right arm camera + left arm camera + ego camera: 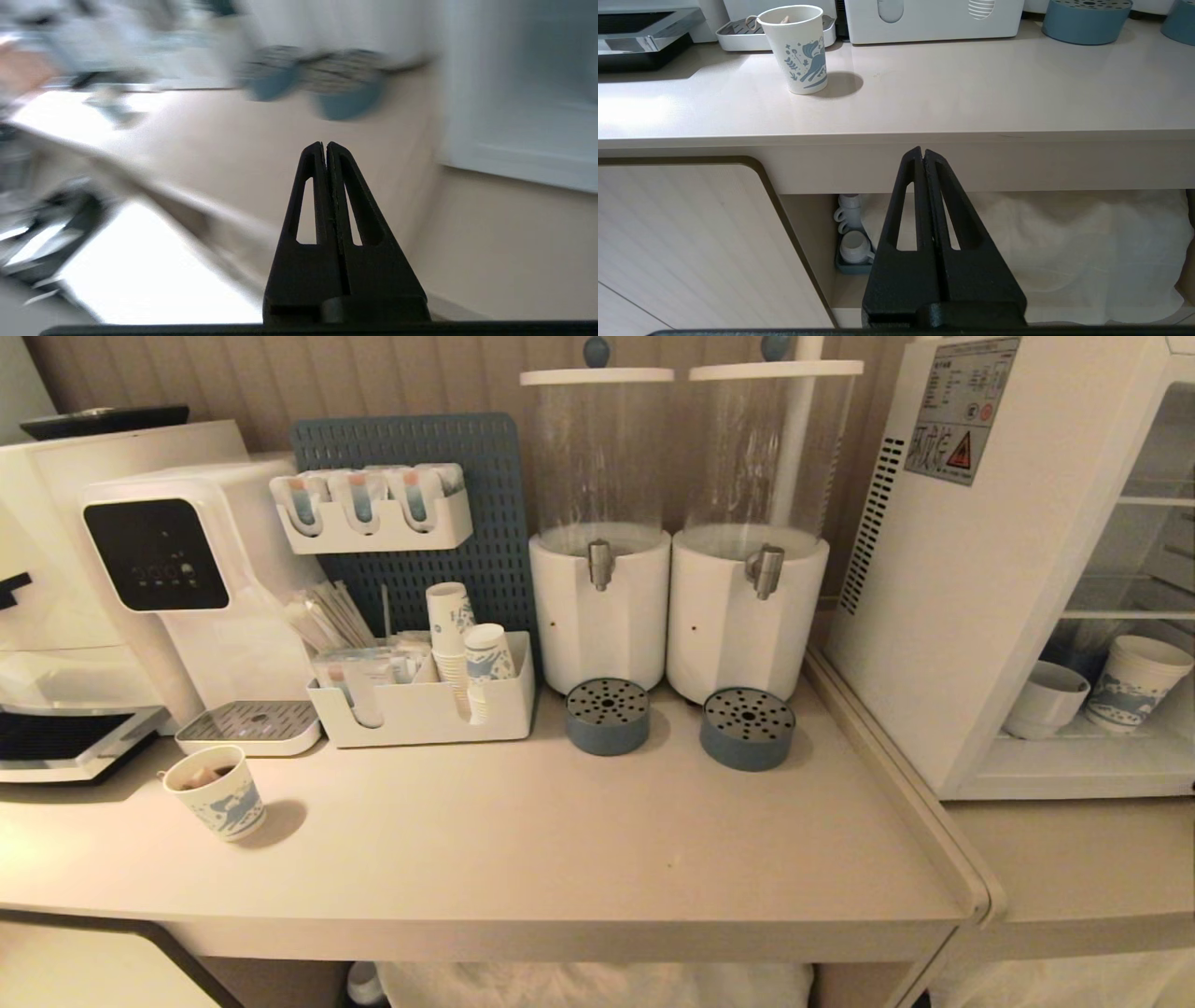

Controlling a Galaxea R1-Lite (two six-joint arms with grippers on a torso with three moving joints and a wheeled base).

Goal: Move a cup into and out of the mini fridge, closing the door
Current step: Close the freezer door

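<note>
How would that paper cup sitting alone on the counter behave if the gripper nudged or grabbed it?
The paper cup is tall with a narrow base, so a high push would probably tip it. Something seems to sit inside, so it might spill. Its thin paper wall would likely buckle under a hard squeeze. It looks light, so it may slide on the smooth counter.

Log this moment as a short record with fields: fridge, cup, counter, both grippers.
mini fridge: far right of the head view, on a lower surface beside the counter
cup: on the fridge's bottom shelf, next to a patterned paper cup
counter: a paper cup stands alone at front left
left gripper: shut, empty, below the counter edge
right gripper: shut, empty, in front of the counter, view blurred
</note>
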